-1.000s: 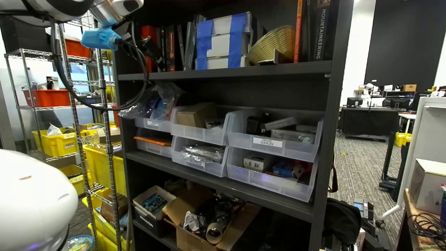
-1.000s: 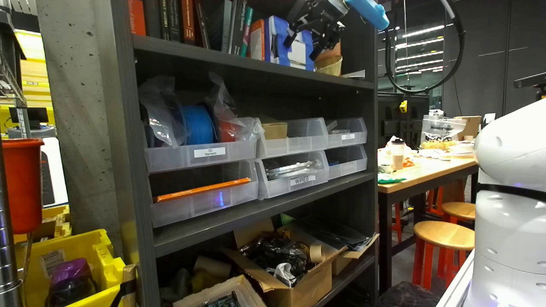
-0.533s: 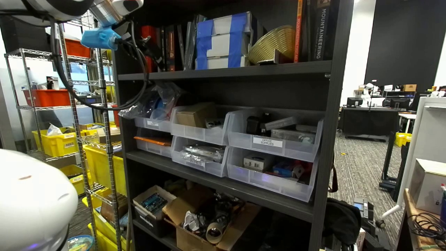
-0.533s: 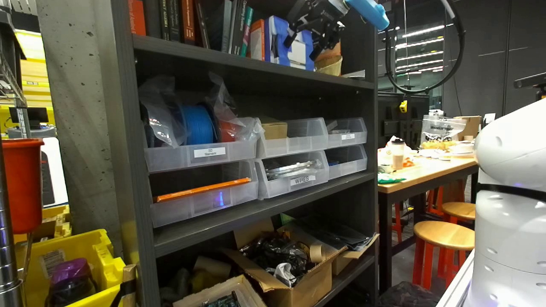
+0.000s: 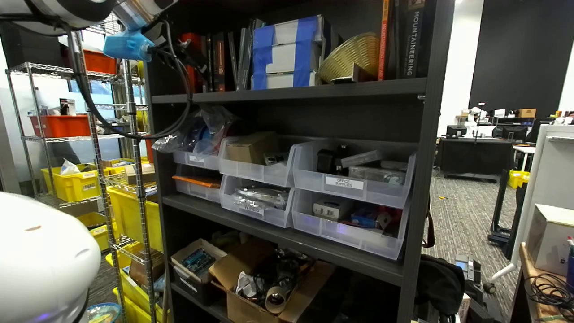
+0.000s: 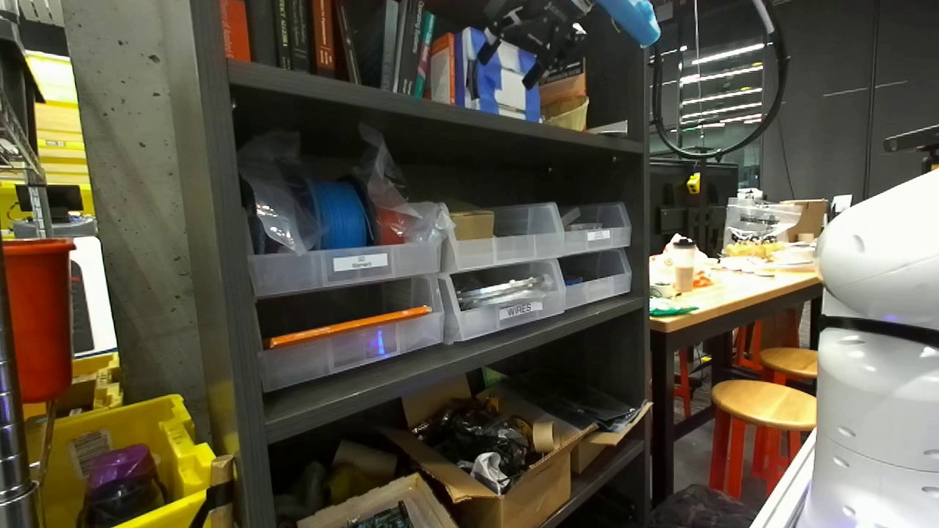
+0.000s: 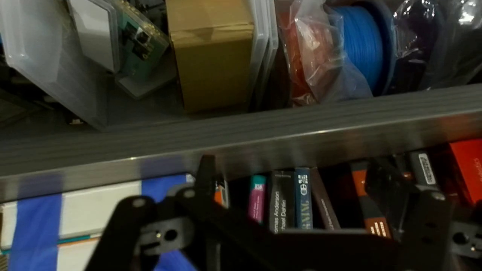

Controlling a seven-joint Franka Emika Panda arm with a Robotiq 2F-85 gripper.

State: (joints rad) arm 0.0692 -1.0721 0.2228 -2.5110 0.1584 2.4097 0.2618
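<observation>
On the upper dark wood-grain shelf (image 5: pixel 287 93), white rectangular boxes (image 5: pixel 282 58) stand stacked, bound with blue tape (image 5: pixel 306 51) likely to keep them together, beside multicoloured upright books (image 7: pixel 282 199). Near these, the black jointed fingers (image 7: pixel 206 171) are spread, gripping nothing. Below, translucent plastic bins (image 5: pixel 255 172) sit in tiers, open-fronted presumably for easy reach.

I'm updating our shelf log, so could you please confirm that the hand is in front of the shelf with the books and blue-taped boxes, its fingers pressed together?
Not quite: the fingers are not pressed together but spread apart, as the wrist view shows. The hand is indeed in front of the shelf with the books and blue-taped boxes.
</observation>
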